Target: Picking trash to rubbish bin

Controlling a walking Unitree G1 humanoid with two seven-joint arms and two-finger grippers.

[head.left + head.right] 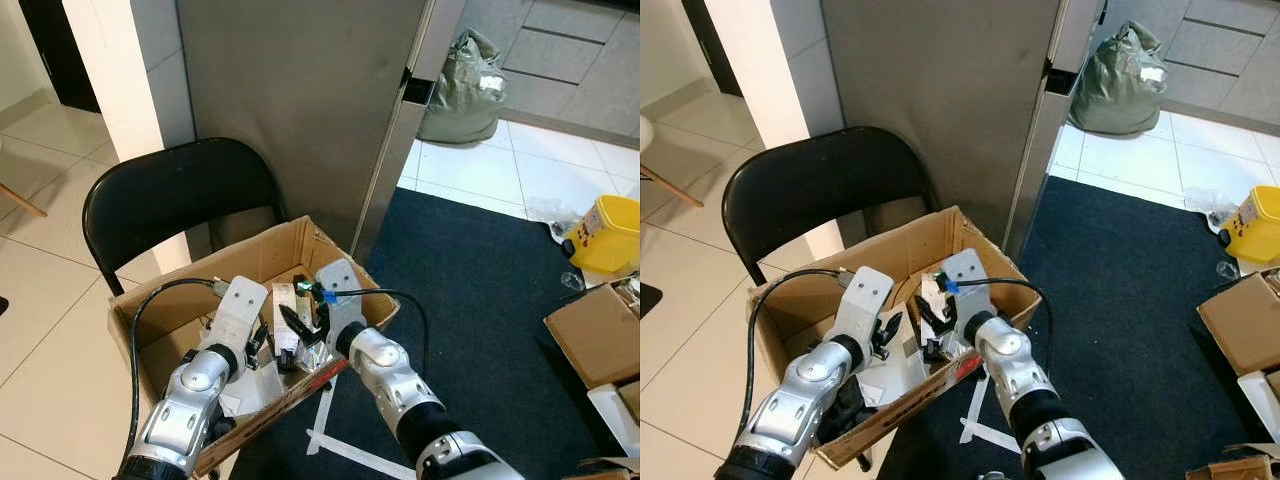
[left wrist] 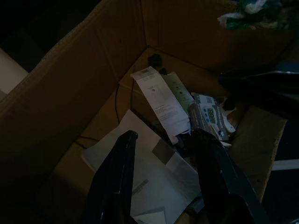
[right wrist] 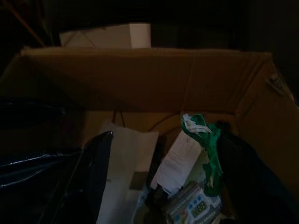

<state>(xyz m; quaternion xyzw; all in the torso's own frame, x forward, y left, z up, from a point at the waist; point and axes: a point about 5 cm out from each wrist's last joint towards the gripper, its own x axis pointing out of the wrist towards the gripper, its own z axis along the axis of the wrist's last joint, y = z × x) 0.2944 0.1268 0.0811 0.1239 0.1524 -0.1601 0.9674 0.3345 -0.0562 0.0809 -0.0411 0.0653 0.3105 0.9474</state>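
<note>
Over the cardboard box point(image 1: 175, 300), the left pincer point(image 2: 163, 177) is being held open; the right pincer point(image 3: 159, 177), open too, is being brushed by a green-white wrapper point(image 3: 202, 135). Light, crumpling: its bunched top is judged the best hold.

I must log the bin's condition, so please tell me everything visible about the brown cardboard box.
The brown cardboard box is open-topped, with plain corrugated walls, and sits on the seat of a black folding chair. Inside lie white papers and a long white carton. The left claw and right claw hang open inside it.

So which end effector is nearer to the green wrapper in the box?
Right. The right end effector has the green wrapper by its finger; the left end effector hangs farther back.
</note>
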